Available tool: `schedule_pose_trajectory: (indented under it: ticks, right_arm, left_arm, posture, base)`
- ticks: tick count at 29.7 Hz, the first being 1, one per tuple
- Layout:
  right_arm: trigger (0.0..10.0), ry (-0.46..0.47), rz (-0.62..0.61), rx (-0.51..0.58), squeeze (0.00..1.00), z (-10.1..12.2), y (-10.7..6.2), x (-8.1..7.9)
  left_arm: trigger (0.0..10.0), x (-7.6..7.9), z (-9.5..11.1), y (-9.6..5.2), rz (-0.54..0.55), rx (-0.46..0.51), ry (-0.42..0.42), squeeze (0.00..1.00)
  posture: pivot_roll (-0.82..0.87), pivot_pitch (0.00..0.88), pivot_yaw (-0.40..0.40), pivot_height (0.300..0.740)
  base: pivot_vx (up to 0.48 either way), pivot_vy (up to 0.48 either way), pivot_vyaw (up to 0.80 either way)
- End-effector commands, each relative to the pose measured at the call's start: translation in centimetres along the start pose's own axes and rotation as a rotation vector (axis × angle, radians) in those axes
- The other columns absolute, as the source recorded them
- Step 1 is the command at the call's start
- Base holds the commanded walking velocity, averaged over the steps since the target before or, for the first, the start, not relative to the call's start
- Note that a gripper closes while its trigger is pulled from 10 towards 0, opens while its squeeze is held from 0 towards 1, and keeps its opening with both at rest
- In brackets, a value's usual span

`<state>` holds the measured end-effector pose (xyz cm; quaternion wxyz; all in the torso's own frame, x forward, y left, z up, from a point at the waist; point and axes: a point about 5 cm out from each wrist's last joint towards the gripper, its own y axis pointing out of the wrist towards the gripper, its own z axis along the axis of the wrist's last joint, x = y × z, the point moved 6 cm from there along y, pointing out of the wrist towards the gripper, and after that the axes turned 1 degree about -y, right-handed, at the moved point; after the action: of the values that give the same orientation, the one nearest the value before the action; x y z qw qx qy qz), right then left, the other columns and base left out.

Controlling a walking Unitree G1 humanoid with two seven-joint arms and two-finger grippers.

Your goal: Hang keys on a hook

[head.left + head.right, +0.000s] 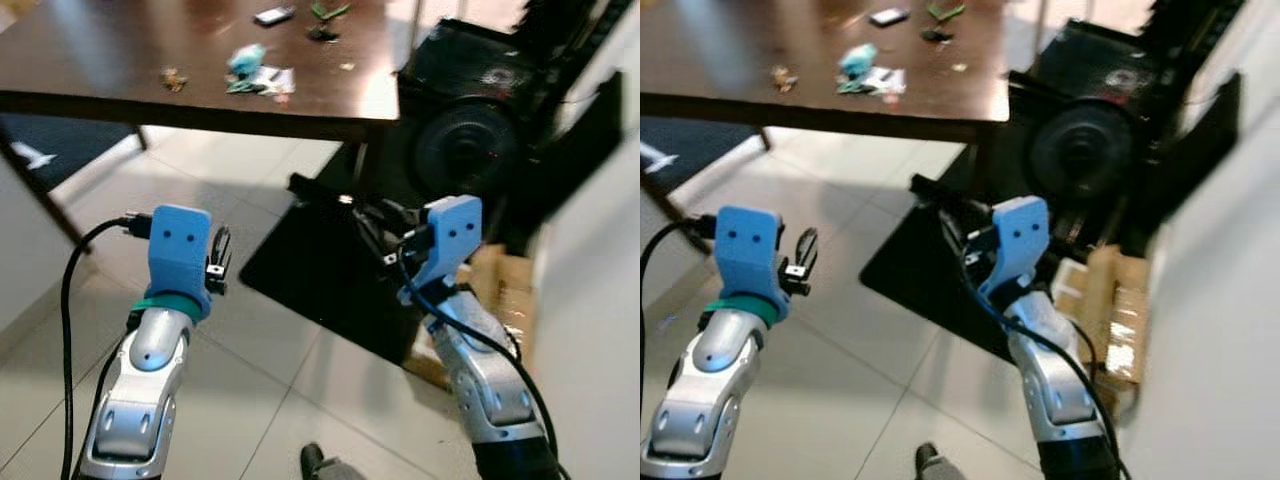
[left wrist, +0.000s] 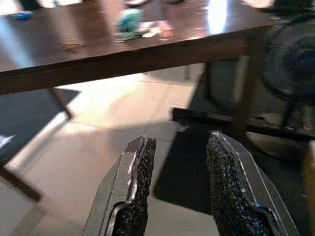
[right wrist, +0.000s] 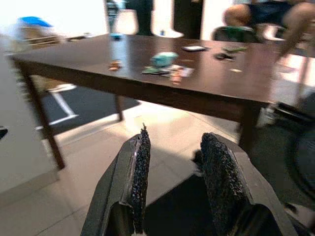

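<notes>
A dark wooden table (image 1: 120, 60) stands ahead with small things on it. Among them are a teal object (image 1: 245, 60) with papers beside it, a small brownish clump (image 1: 174, 78), a dark flat device (image 1: 273, 15) and some green and dark bits (image 1: 323, 32). Blur keeps me from telling which of these are keys. Both arms are raised in front of me, below the table's near edge. My left gripper (image 2: 179, 140) is open with nothing between its fingers. My right gripper (image 3: 177, 135) is open too, also holding nothing, and points toward the table.
A black mat (image 1: 320, 280) lies on the tiled floor under the table's right corner. Bulky black equipment with a round face (image 1: 465, 145) stands at the right, with cardboard (image 1: 500, 285) and a white wall (image 1: 600, 320) beside it. A person (image 3: 266, 12) sits beyond the table.
</notes>
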<state>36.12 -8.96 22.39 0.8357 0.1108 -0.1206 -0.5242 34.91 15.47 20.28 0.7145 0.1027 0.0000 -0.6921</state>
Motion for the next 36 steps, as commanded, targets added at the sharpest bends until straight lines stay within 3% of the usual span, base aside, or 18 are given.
schedule_pose_trajectory:
  ticks: [1, 5, 16, 23, 26, 36]
  right_arm:
    - [10.0, 0.003, 0.002, -0.027, 0.0, -0.7, -0.3, -0.1]
    - [10.0, -0.001, 0.007, -0.025, 0.0, -0.8, -0.3, -0.3]
    - [10.0, -0.011, 0.039, -0.027, 0.0, -1.1, -0.4, -1.1]
    - [10.0, -0.008, 0.049, -0.022, 0.0, -1.2, 0.1, -1.2]
    - [10.0, -0.018, 0.06, 0.01, 0.0, -0.2, 0.9, -1.2]
    - [10.0, -0.027, 0.068, 0.031, 0.0, 0.4, 1.6, -1.1]
  left_arm:
    - [10.0, 0.0, -0.4, -0.2, -0.002, -0.008, 0.003, 0.0]
    - [10.0, 0.1, -0.3, -0.3, -0.008, 0.0, 0.008, 0.0]
    - [10.0, 0.2, -0.7, -0.5, -0.009, -0.001, 0.01, 0.0]
    - [10.0, 0.2, -0.9, -0.7, 0.011, 0.005, 0.029, 0.0]
    - [10.0, 0.1, -0.8, -0.8, 0.03, 0.014, 0.02, 0.0]
    - [10.0, 0.0, -0.5, -0.7, 0.045, 0.027, 0.005, 0.0]
  posture:
    - [-0.04, 0.143, 0.068, 0.74]
    - [-0.04, 0.138, 0.068, 0.74]
    - [-0.03, 0.114, 0.062, 0.74]
    - [-0.03, 0.084, 0.019, 0.74]
    - [-0.02, 0.078, 0.003, 0.74]
    - [-0.02, 0.076, -0.003, 0.74]
  base:
    - [0.0, 0.0, -0.8]
    - [0.154, 0.0, -0.8]
    - [0.48, 0.0, 0.0]
    - [0.339, 0.0, 0.0]
    - [0.331, 0.0, 0.0]
    - [0.338, 0.0, 0.0]
